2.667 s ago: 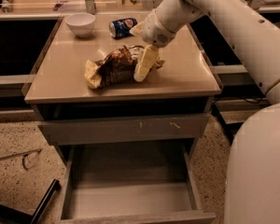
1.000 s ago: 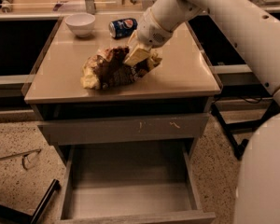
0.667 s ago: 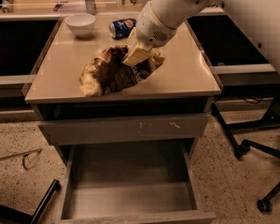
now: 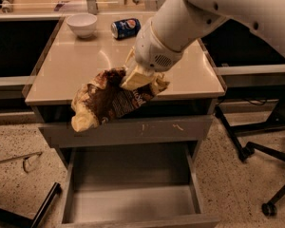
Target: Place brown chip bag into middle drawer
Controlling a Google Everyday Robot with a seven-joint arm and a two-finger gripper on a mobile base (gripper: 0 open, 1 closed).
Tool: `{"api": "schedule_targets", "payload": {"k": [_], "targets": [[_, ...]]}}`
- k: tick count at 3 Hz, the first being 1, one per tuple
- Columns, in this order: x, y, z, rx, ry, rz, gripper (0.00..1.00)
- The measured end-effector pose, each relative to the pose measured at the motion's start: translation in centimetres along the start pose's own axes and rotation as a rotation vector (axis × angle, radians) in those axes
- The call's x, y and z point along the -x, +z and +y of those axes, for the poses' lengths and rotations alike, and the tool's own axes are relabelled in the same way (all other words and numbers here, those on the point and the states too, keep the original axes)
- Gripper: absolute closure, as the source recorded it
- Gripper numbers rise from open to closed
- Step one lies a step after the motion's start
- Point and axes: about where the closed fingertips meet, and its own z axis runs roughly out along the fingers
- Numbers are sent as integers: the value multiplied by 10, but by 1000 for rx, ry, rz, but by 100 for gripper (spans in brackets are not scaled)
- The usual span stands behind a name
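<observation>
One middle drawer (image 4: 133,202) stands pulled out, grey floor showing. The gripper (image 4: 135,78) is clamped on the brown chip bag (image 4: 108,101), which has left the tabletop (image 4: 71,72) and now hangs past its front edge, above that drawer.

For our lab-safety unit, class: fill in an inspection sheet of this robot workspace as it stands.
Surface: beige table top.
Job's things: brown chip bag held in the air over the table's front edge; middle drawer open below, floor bare.
Clutter: white bowl and blue soda can at the back.
Gripper: gripper shut on the bag's upper end.
Cables: thin wire-like loop on floor, unsure.
Surroundings: office chair base at right.
</observation>
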Motion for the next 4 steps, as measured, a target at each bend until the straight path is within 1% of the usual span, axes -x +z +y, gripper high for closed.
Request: {"api": "schedule_targets", "payload": {"k": [1, 2, 3, 4], "targets": [[-7, 18, 28, -4, 26, -30, 100], [-25, 40, 49, -10, 85, -41, 100], [-35, 57, 63, -78, 173, -47, 100], [-35, 57, 63, -77, 173, -46, 100]]}}
